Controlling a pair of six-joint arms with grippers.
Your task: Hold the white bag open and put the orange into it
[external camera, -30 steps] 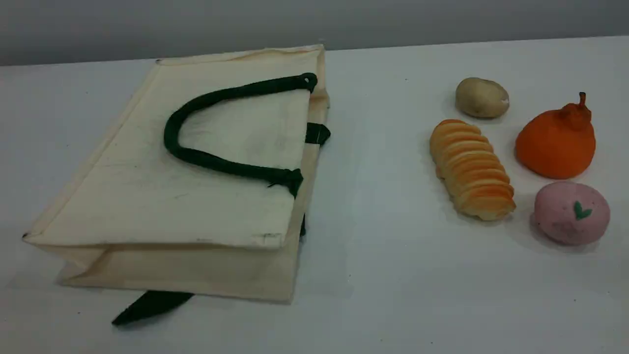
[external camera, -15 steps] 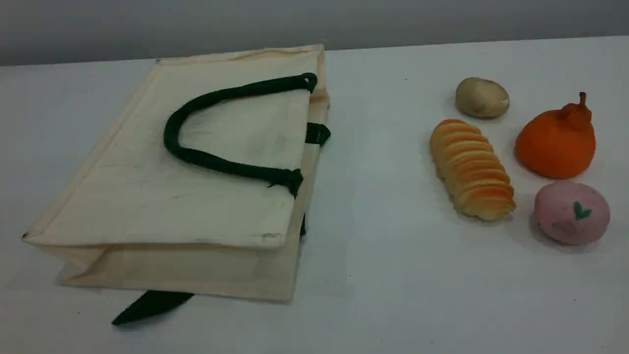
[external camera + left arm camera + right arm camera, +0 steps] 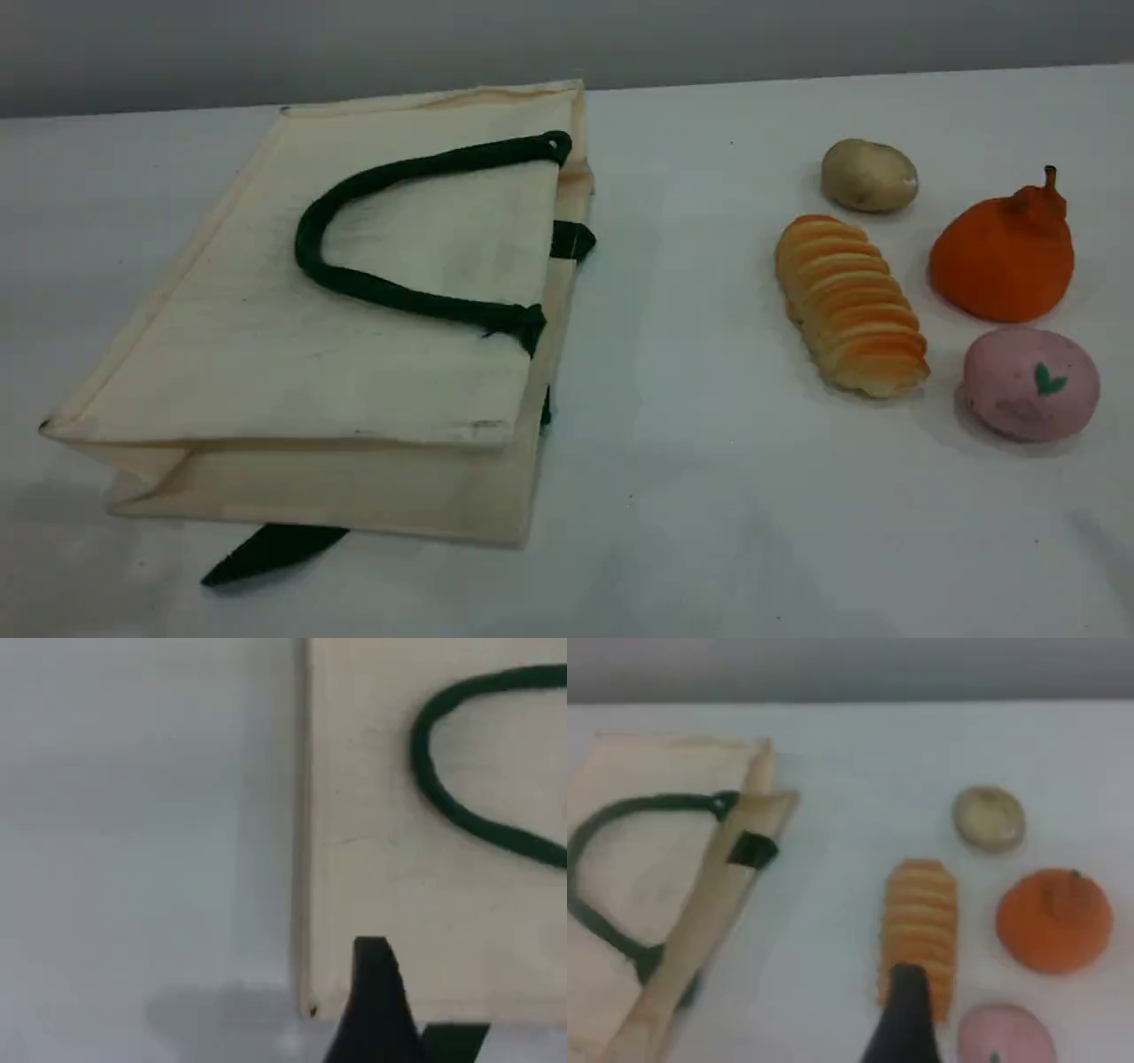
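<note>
The white bag [image 3: 266, 354] lies flat and closed on the left of the table, one dark green rope handle [image 3: 306, 239] curled on top. At the far right the orange [image 3: 1001, 261] stands apart from it. Neither gripper shows in the scene view. In the left wrist view a dark fingertip [image 3: 372, 992] hangs over the white bag's [image 3: 399, 859] corner. The right wrist view has its own dark fingertip [image 3: 904, 1014] above the loaf, with the orange [image 3: 1054, 920] to its right. Only one finger of each gripper is visible.
A ridged yellow-orange bread loaf [image 3: 850, 306] lies left of the orange, a brown potato [image 3: 868, 175] behind it and a pink ball [image 3: 1030, 384] with a green leaf mark in front. A green strap [image 3: 270, 549] sticks out under the bag's near edge.
The bag and the foods have not moved. Faint shadows have spread over the table's near edge.
</note>
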